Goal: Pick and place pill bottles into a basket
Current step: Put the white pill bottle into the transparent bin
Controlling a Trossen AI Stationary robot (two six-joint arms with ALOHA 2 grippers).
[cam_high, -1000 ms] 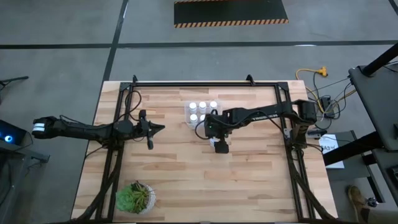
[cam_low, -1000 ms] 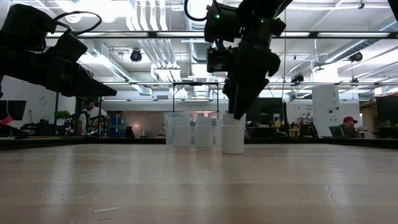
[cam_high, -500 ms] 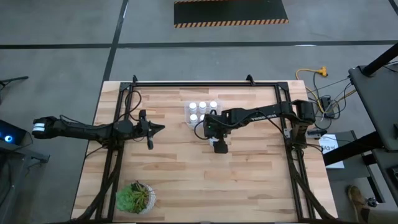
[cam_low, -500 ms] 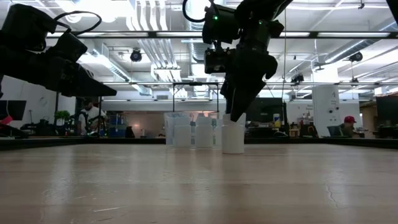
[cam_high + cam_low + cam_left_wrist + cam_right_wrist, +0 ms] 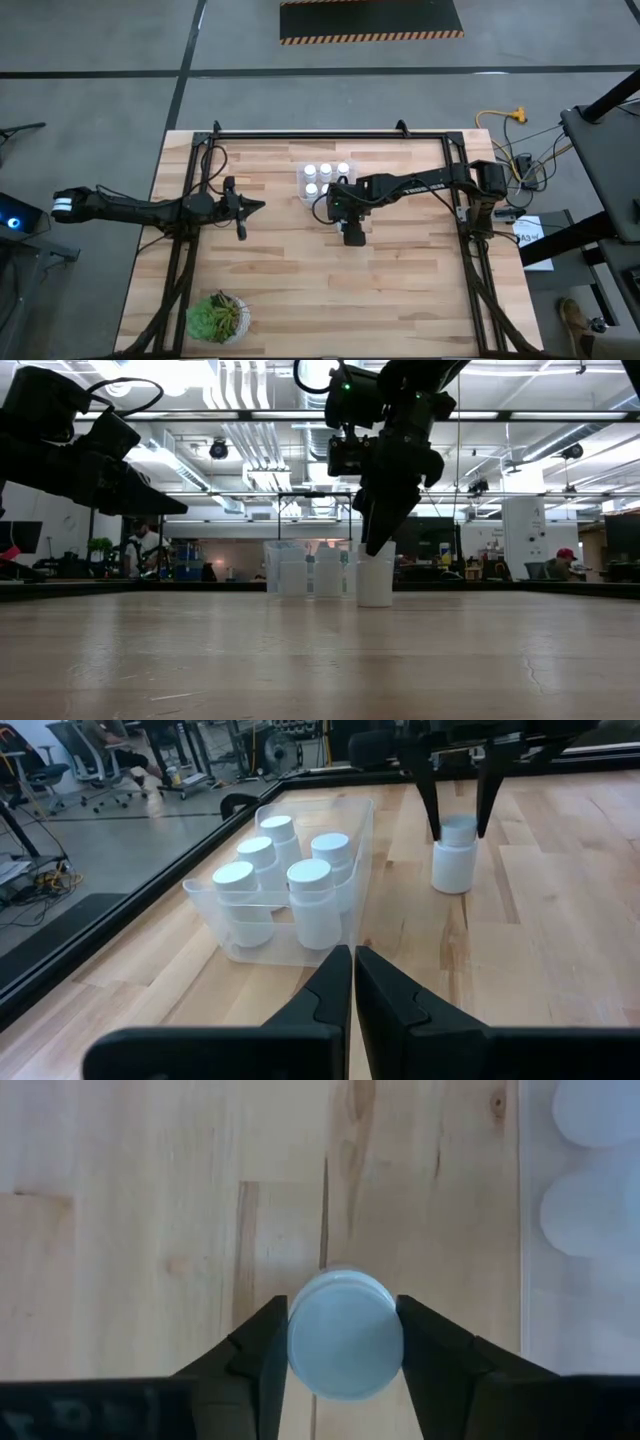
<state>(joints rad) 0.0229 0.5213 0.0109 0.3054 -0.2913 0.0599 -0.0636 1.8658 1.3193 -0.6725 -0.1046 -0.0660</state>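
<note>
One white pill bottle [image 5: 455, 863] stands upright on the wooden table, just on the near side of the clear basket [image 5: 300, 948]. My right gripper [image 5: 345, 1342] points steeply down over it and is shut on its cap; in the high view the gripper [image 5: 352, 233] hides the bottle. Several pill bottles [image 5: 290, 885] stand upright inside the basket [image 5: 322, 180]. My left gripper [image 5: 352, 982] is shut and empty, held above the table to the left of the basket [image 5: 258, 206]. My right gripper pinches the bottle's round cap [image 5: 300, 1342] between its two fingers [image 5: 262, 1352], one on each side. The fingers come from above, slanting steeply down. The bottle [image 5: 375, 582] stands upright with its base on the table.
A green potted plant [image 5: 217, 317] stands at the table's near left corner. A black frame [image 5: 330, 134] runs along the far edge and down both sides. Bare wood lies in front of the bottle and the basket.
My right gripper's fingers have drawn together from a wide gap until they sit against the cap of the standing bottle. The bottle has stayed upright in its place on the table.
</note>
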